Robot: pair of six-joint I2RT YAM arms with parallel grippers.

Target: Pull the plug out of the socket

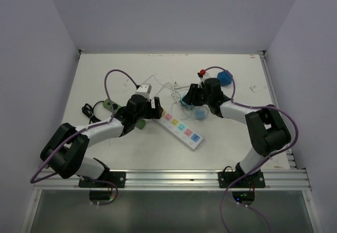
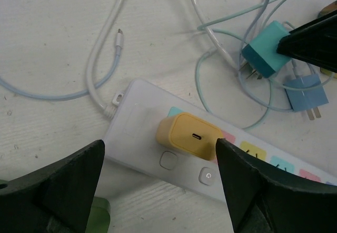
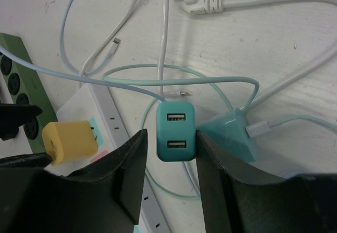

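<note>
Between the 2 black fingers [image 3: 129, 170] of the right gripper [image 3: 171, 138] sits a teal plug [image 3: 175, 129], with a gap on its left side and its 2 USB ports facing the wrist camera. The left wrist view shows its metal prongs bare and clear of any socket, pointing down over the loose cables. A pale teal cable [image 3: 210, 79] loops around it on the table [image 1: 100, 72], and a teal wedge-shaped adapter [image 3: 231, 135] lies just beside it.

The left gripper [image 2: 159, 144] is spread wide, 1 finger on each side of a yellow plug [image 2: 189, 134] and touching neither side of it. That yellow plug is seated in the white power strip [image 2: 137, 112], at the end where the strip's cord leaves, next to 2 small buttons.

In the top view the strip lies diagonally between the 2 arms. A blue plug [image 2: 305, 93] lies on the table near the teal one, a green power strip [image 1: 111, 105] is under the left arm, and a blue block [image 1: 225, 78] is behind the right wrist.
</note>
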